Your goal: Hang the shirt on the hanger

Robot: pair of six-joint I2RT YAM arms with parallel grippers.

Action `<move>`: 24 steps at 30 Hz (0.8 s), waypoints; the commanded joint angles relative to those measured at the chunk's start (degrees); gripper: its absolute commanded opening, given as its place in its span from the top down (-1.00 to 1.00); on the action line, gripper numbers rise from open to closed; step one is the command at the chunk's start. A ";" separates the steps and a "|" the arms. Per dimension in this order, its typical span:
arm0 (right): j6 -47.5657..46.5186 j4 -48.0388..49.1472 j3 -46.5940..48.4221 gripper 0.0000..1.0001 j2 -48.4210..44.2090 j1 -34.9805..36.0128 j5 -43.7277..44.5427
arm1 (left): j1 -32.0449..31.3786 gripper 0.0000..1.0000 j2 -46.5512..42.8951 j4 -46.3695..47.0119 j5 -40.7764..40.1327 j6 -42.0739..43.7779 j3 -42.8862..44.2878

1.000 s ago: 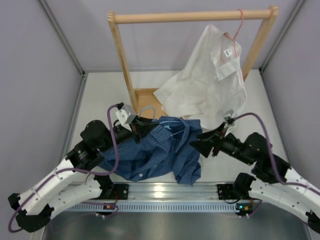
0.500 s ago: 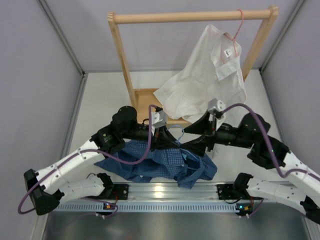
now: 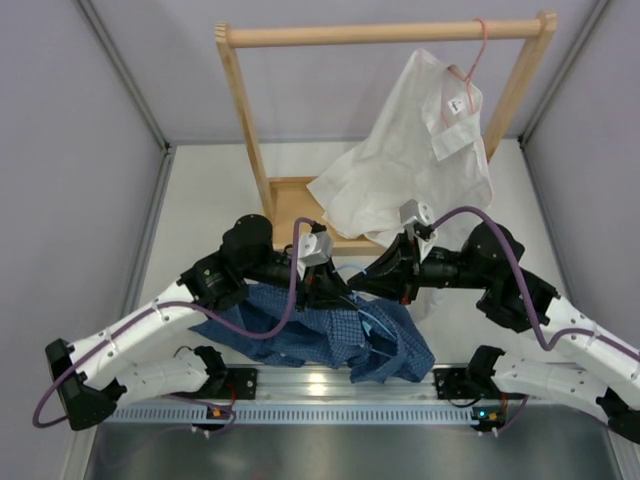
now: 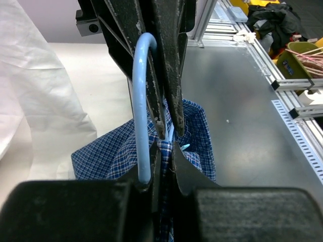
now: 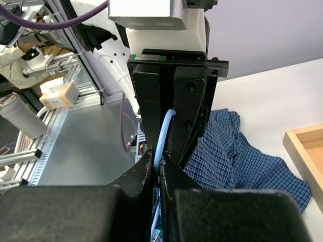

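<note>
Now your left jaws and right jaws are clenching the stiff wire hanger point(image 4: 140, 101); the limp shirt point(image 3: 290, 335) is sagging, so favour gripping its collar

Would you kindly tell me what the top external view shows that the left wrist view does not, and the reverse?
Only the top external view shows the wooden rack, the pink hanger on its rail, and both arms whole. Only the left wrist view shows the hanger with its curved hook close up at the shut left gripper, and a yellow bin beyond the table. Both show the shirt and the white shirt.
</note>
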 commanded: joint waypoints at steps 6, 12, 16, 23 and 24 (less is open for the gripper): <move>0.20 6.39 -0.70 1.00 -3.25 0.45 4.57 | 0.06 -0.96 -5.30 2.26 -14.08 -1.24 2.42; -1.29 0.43 0.26 1.00 -4.31 0.37 14.23 | 0.06 -0.97 -15.12 -1.43 -47.09 -3.70 1.90; -0.77 -1.34 1.14 1.00 -4.75 0.37 25.02 | 0.06 -0.97 -26.03 -2.74 -73.01 -9.22 -3.98; 0.82 -4.67 5.26 1.00 -2.47 0.37 39.02 | 0.06 -0.92 -36.07 -16.36 -88.55 -18.99 -9.79; 0.90 -5.20 5.88 1.00 -1.94 0.37 39.73 | 0.06 -0.90 -35.46 -17.51 -88.29 -19.69 -9.80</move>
